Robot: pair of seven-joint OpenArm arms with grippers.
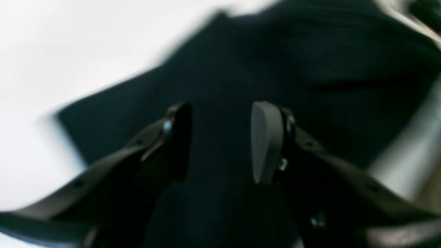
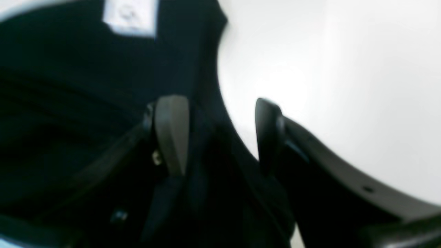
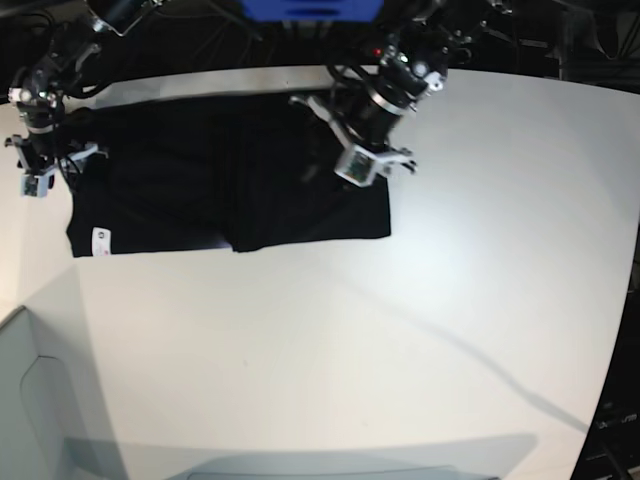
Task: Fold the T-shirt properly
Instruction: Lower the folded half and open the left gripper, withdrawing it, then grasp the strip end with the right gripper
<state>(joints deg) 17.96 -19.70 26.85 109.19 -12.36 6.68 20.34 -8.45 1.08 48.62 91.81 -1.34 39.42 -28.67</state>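
The black T-shirt (image 3: 200, 180) lies spread on the white table (image 3: 400, 330), partly folded, with a small white tag (image 3: 100, 238) at its near left corner. My left gripper (image 3: 375, 168) hovers over the shirt's right part. In the blurred left wrist view its jaws (image 1: 223, 106) stand apart above the black cloth (image 1: 310, 51), gripping nothing. My right gripper (image 3: 55, 170) is at the shirt's left edge. Its jaws (image 2: 219, 100) are open, with the cloth's edge (image 2: 69, 86) running between them and the tag (image 2: 130, 17) just beyond.
Bare white table stretches in front of and to the right of the shirt. A grey panel (image 3: 30, 400) sits at the near left corner. Dark cables and a blue object (image 3: 310, 8) line the far edge.
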